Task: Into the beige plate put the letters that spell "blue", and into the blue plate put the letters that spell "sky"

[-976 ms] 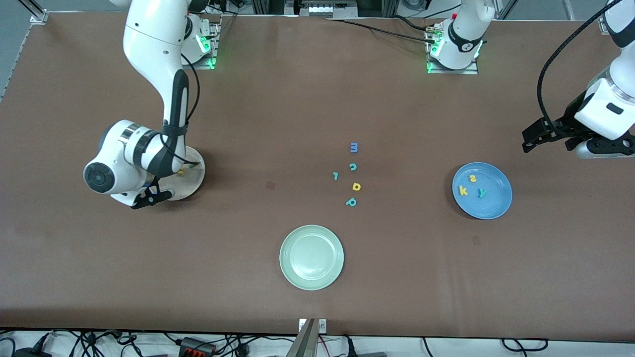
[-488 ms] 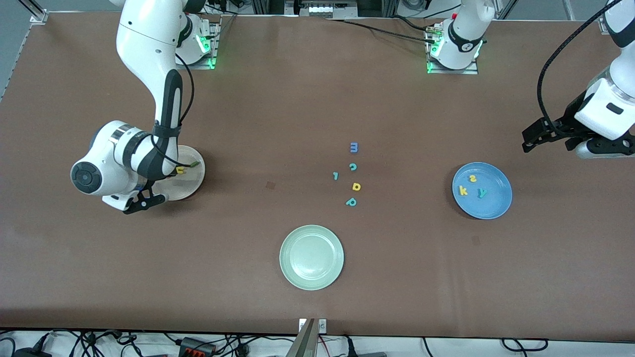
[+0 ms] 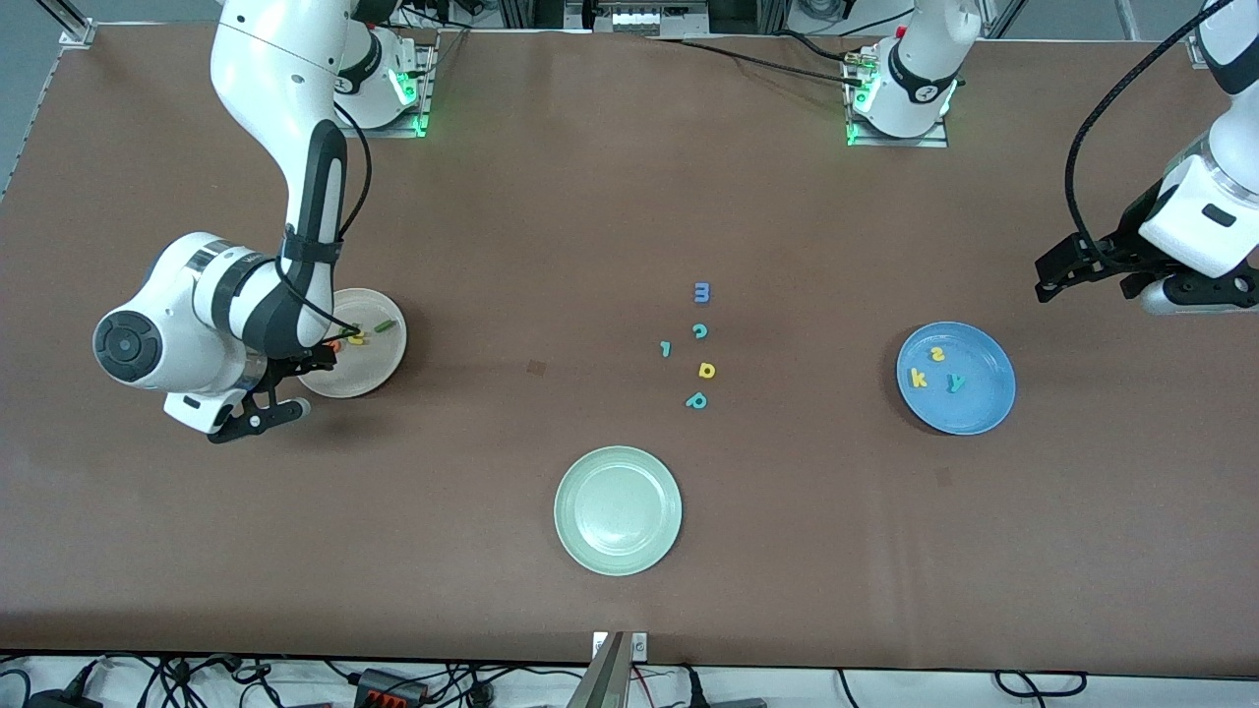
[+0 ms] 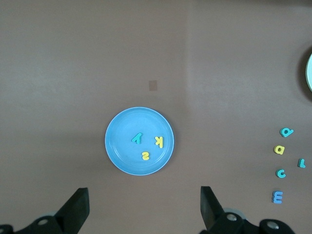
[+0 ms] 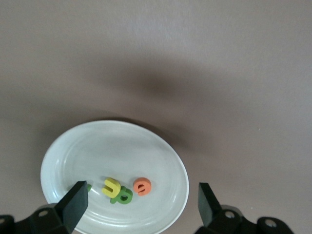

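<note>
The beige plate (image 3: 372,371) (image 5: 161,161) holds the yellow u (image 3: 357,338) (image 5: 111,186), the orange e (image 3: 334,345) (image 5: 142,185) and the green l (image 3: 385,325). The green b (image 5: 122,196) lies against the u. My right gripper (image 3: 278,391) (image 5: 141,197) hangs open and empty over that plate's rim. The blue plate (image 3: 974,408) (image 4: 122,156) carries the yellow s (image 3: 937,354) (image 4: 145,156), yellow k (image 3: 919,378) (image 4: 159,142) and teal y (image 3: 954,383) (image 4: 137,138). My left gripper (image 3: 1097,278) (image 4: 144,200) waits open above the table beside the blue plate.
A pale green plate (image 3: 618,510) sits near the front edge at mid-table. Loose letters lie farther from the camera than it: a blue m (image 3: 701,292), teal c (image 3: 699,331), small teal hooked letter (image 3: 666,348), yellow d-like letter (image 3: 706,370) and teal p (image 3: 696,400).
My right gripper has opened and drawn back toward the right arm's end of the table, uncovering more of the beige plate and the orange e on it. The left arm has not moved.
</note>
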